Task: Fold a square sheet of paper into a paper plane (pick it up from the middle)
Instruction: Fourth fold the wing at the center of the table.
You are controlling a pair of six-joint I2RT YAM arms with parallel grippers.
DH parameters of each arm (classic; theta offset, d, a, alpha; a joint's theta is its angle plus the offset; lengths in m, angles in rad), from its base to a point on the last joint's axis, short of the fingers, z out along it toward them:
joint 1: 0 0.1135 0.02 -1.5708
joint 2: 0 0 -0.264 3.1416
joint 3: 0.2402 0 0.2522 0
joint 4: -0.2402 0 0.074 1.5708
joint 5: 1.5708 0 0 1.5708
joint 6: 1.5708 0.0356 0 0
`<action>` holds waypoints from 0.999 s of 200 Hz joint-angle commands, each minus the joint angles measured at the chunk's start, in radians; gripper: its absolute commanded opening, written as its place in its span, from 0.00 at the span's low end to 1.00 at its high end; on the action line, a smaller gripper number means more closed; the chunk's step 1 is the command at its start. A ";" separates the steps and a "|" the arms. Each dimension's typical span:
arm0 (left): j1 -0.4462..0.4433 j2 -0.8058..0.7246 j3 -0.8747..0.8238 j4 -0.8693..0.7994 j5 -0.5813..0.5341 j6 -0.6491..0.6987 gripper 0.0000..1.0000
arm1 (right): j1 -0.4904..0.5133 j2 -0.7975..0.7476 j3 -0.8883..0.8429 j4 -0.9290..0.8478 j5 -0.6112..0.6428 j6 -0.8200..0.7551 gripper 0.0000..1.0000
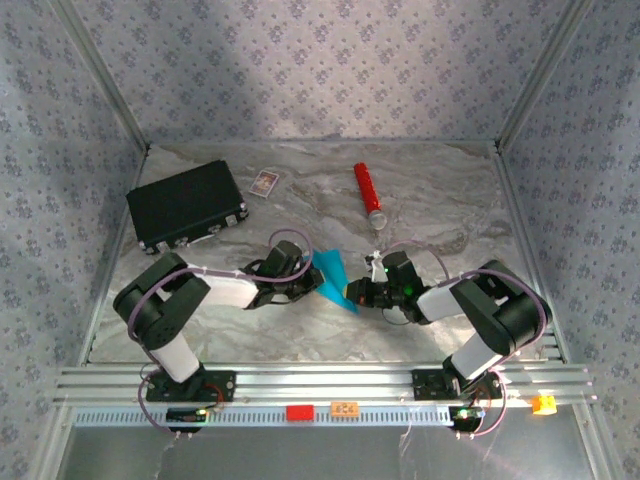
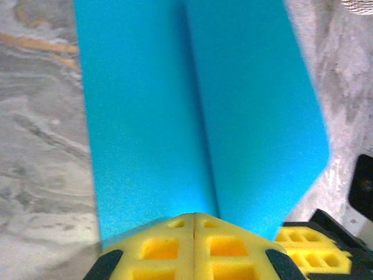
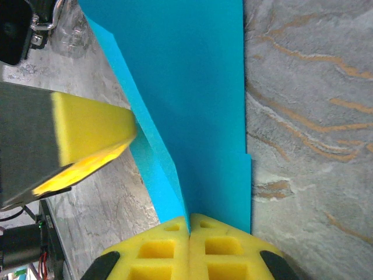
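Yellow pads (image 2: pixel 175 233) of your left gripper (image 2: pixel 194 219) press together on the folded paper (image 2: pixel 198 105), whose centre crease runs straight away from them. Seen from above, it sits between both arms over the table's (image 1: pixel 430 200) near middle, its long axis slanting from far-left to a point at near-right. Your right gripper (image 3: pixel 189 220) is clamped on it too. Both wrist views cut off its far end.

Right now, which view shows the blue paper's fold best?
The left wrist view: the cyan-blue paper spreads wide there, its centre crease running straight down into the shut left gripper. The right wrist view shows its overlapping layers clamped by the right gripper. The top view gives a small pointed sliver between both grippers.
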 commanded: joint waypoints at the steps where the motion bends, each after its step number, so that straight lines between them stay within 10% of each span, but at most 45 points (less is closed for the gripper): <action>1: -0.004 -0.058 0.009 0.037 -0.003 0.070 0.04 | -0.003 0.031 -0.007 -0.018 -0.017 0.018 0.06; 200: 0.017 0.178 0.125 0.181 0.110 0.081 0.04 | -0.043 0.058 -0.017 0.001 -0.059 0.066 0.07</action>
